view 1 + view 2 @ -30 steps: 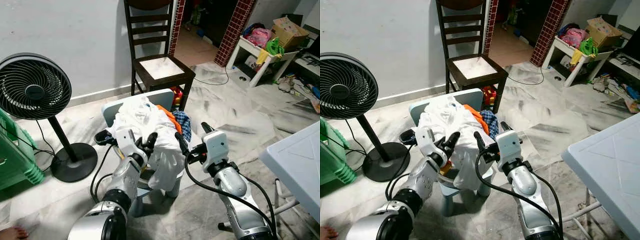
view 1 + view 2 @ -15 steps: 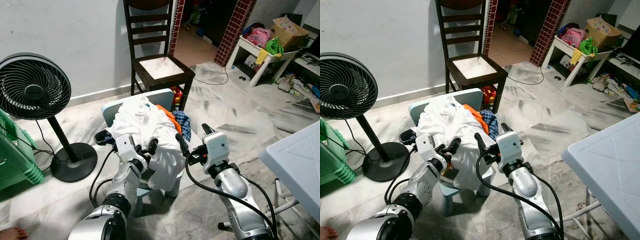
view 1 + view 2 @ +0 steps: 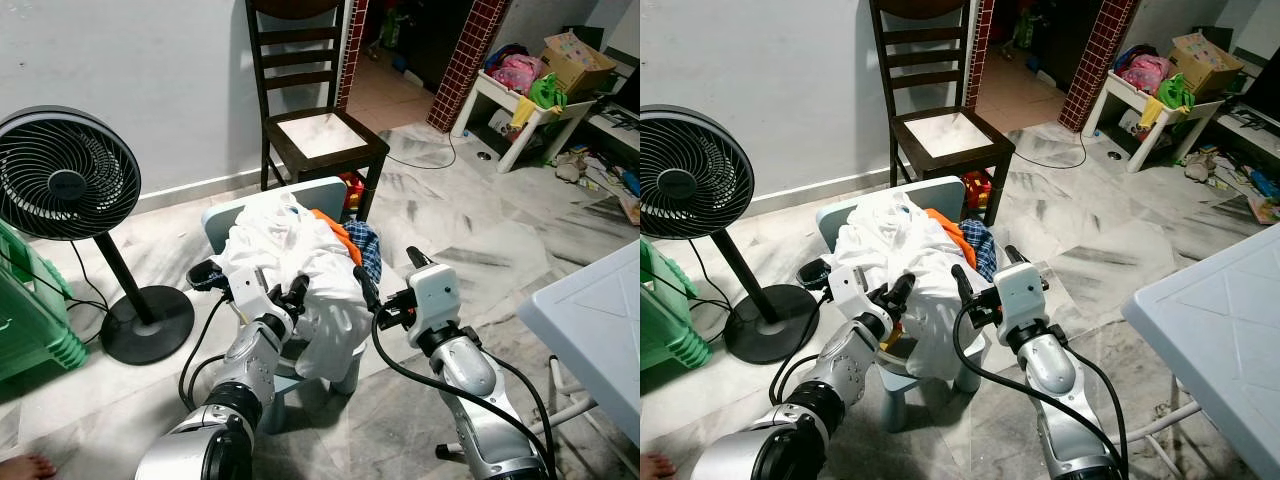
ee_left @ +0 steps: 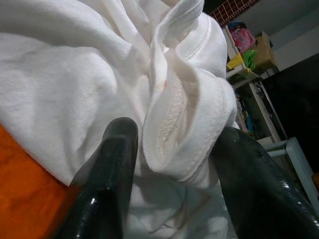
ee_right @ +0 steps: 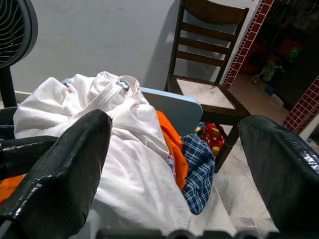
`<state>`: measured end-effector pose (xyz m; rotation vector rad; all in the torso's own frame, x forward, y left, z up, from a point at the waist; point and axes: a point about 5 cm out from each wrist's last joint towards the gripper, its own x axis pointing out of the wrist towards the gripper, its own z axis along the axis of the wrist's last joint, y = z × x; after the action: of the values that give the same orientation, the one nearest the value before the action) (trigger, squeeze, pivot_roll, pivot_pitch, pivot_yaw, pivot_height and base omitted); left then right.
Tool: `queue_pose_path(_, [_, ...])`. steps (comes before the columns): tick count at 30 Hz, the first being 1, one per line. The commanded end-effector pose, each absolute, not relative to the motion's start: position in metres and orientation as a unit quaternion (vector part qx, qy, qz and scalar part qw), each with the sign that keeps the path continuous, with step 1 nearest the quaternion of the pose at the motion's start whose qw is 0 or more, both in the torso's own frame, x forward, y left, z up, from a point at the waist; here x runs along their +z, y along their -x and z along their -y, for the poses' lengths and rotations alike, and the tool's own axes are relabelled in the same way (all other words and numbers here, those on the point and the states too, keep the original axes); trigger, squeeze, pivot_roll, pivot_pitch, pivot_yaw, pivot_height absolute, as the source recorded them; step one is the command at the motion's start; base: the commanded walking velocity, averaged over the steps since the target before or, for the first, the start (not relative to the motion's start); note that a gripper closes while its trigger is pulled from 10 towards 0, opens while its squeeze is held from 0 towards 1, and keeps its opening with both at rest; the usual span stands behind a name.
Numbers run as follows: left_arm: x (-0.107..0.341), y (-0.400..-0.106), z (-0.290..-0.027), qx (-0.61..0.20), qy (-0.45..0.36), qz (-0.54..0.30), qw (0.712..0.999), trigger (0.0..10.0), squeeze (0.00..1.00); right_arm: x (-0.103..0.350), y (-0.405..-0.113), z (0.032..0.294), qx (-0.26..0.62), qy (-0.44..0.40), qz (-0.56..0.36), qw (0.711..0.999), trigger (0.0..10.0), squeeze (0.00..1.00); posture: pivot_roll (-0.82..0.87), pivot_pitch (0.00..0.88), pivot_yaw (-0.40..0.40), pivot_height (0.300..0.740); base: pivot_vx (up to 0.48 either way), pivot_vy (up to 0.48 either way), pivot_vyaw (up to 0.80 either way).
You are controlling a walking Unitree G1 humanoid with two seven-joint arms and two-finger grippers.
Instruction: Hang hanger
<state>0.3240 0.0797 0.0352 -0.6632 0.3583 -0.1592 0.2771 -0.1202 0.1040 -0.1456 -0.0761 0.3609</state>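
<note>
White shirt (image 3: 300,255) heaped on small blue chair (image 3: 325,192); my left gripper (image 3: 283,295) at its front.

Left wrist: fingers apart around soft hem fold (image 4: 184,124).

Right wrist: right gripper (image 5: 174,164) open; metal hook (image 5: 121,83), probably the hanger's, is the stiffer hold.

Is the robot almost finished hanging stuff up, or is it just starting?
Just starting, it seems. Nothing looks hung yet: the crumpled white shirt lies heaped with orange and blue checked clothes on the small pale blue plastic chair. In hand: the left hand has its open fingers around a fold of that shirt. The right hand waits open beside the pile. I can't spot a hanger.
</note>
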Motion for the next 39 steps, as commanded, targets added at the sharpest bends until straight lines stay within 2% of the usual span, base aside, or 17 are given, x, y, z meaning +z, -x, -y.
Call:
queue_pose_path(1, [0.043, -0.325, -0.056, -0.101, 0.341, -0.178, 0.918, 0.0, 0.0, 0.109, -0.278, 0.12, 0.178, 0.074, 0.046, 0.98, 10.0, 0.0, -0.1, 0.059, -0.112, 0.74, 0.0, 0.0, 0.0])
queue_pose_path(17, [0.047, -0.33, -0.061, -0.095, 0.348, -0.169, 0.917, 0.0, 0.0, 0.109, -0.281, 0.118, 0.182, 0.072, 0.047, 0.98, 10.0, 0.0, -0.07, 0.05, -0.112, 0.74, 0.0, 0.0, 0.0])
queue_pose_path(21, [0.047, -0.331, -0.065, -0.093, 0.321, -0.172, 0.927, 0.0, 0.0, 0.109, -0.281, 0.117, 0.182, 0.072, 0.048, 0.979, 10.0, 0.0, -0.07, 0.052, -0.109, 0.74, 0.0, 0.0, 0.0])
queue_pose_path(26, [0.052, -0.333, -0.07, -0.11, 0.266, -0.152, 0.946, 0.0, 0.0, 0.109, -0.281, 0.117, 0.18, 0.069, 0.048, 0.98, 10.0, 0.0, -0.06, 0.056, -0.106, 0.74, 0.0, 0.0, 0.0])
queue_pose_path(27, [0.053, -0.334, -0.077, -0.115, 0.228, -0.147, 0.956, 0.0, 0.0, 0.107, -0.28, 0.116, 0.18, 0.068, 0.046, 0.98, 10.0, 0.0, -0.06, 0.056, -0.106, 0.74, 0.0, 0.0, 0.0])
queue_pose_path(29, [0.055, -0.335, -0.082, -0.117, 0.202, -0.143, 0.962, 0.0, 0.0, 0.107, -0.281, 0.115, 0.181, 0.066, 0.046, 0.98, 10.0, 0.0, -0.06, 0.056, -0.106, 0.74, 0.0, 0.0, 0.0])
queue_pose_path(30, [0.055, -0.335, -0.087, -0.122, 0.158, -0.143, 0.969, 0.0, 0.0, 0.107, -0.281, 0.114, 0.181, 0.065, 0.046, 0.98, 10.0, 0.0, -0.06, 0.056, -0.106, 0.74, 0.0, 0.0, 0.0])
queue_pose_path(31, [0.055, -0.335, -0.087, -0.122, 0.158, -0.143, 0.969, 0.0, 0.0, 0.107, -0.281, 0.114, 0.181, 0.065, 0.046, 0.98, 10.0, 0.0, -0.06, 0.056, -0.106, 0.74, 0.0, 0.0, 0.0])
queue_pose_path(34, [0.056, -0.337, -0.103, -0.139, 0.054, -0.154, 0.977, 0.0, 0.0, 0.106, -0.283, 0.111, 0.182, 0.062, 0.047, 0.98, 10.0, 0.0, -0.02, 0.065, -0.092, 0.74, 0.0, 0.0, 0.0])
queue_pose_path(39, [0.061, -0.338, -0.114, -0.164, -0.007, -0.155, 0.974, 0.0, 0.0, 0.106, -0.284, 0.111, 0.181, 0.061, 0.047, 0.98, 10.0, 0.0, -0.02, 0.067, -0.089, 0.74, 0.0, 0.0, 0.0])
